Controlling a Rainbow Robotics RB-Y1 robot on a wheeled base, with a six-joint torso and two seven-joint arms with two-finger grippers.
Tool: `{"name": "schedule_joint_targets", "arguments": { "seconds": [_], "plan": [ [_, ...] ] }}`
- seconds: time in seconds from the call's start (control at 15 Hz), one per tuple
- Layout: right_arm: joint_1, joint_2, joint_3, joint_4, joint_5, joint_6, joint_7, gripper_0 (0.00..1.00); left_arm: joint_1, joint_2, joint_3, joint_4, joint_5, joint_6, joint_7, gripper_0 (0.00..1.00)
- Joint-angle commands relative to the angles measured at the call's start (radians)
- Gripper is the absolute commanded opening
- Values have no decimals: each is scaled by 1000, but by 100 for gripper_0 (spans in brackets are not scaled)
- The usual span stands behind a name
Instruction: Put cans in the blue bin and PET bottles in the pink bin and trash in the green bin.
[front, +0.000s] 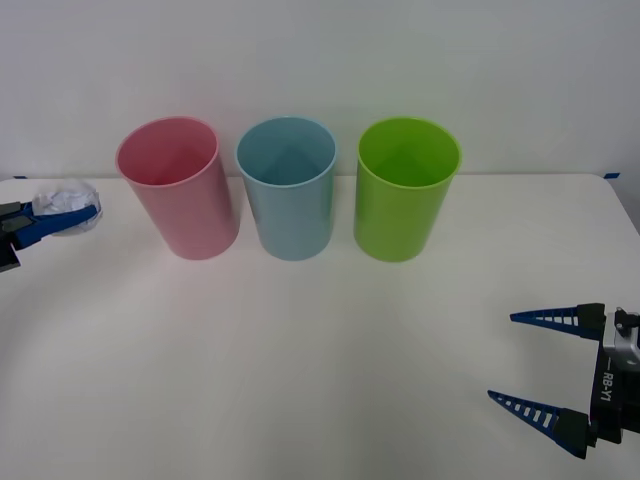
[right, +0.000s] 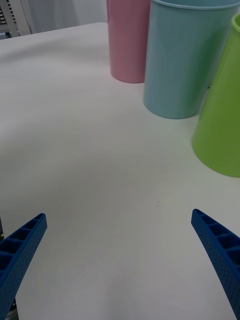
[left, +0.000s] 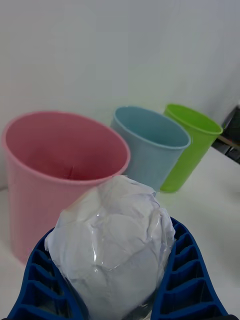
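A: Nearest item first. What do we log at the front edge of the table (front: 300, 380)?

B: We log the right gripper (front: 533, 362), well above the white tabletop at the robot's right, near the front corner. Its blue ribbed fingers (right: 20, 247) are spread wide with nothing between them. In the right wrist view we see bare table between the two fingers, and the three bins beyond.

A: Next item out?

B: The left gripper (front: 70, 222), at the far left edge of the table, level with the row of bins. We enter it as clamped on the trash (front: 64, 200): a crumpled white-grey wad, partly glossy like wrap. In the left wrist view the blue fingers (left: 187, 272) press against both sides of the trash (left: 117, 240), which bulges up above them.

A: Where does the trash sit relative to the bins?

B: We place it to the left of the pink bin (front: 178, 185), apart from it and not over any rim. It is lifted clear of the table.

A: And the farthest items?

B: Three upright bins in a row near the back wall. From the robot's left: the pink bin, the blue bin (front: 288, 185), the green bin (front: 403, 185). We note that neighbours stand just beside each other, with narrow gaps. The interiors we can see hold nothing.
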Motion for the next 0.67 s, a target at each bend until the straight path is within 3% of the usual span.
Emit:
{"name": "schedule_joint_targets", "arguments": {
  "seconds": [0.07, 0.4, 0.67],
  "plan": [
    [0, 0, 0, 0, 0, 0, 0, 100, -1, 0, -1, -73, 80, 22, -1, 0],
    [0, 0, 0, 0, 0, 0, 0, 100, -49, 0, -85, -282, 161, 190, 33, 0],
    [0, 0, 0, 0, 0, 0, 0, 100, -224, 0, -260, -292, 222, 309, 36, 0]
  ]
}}
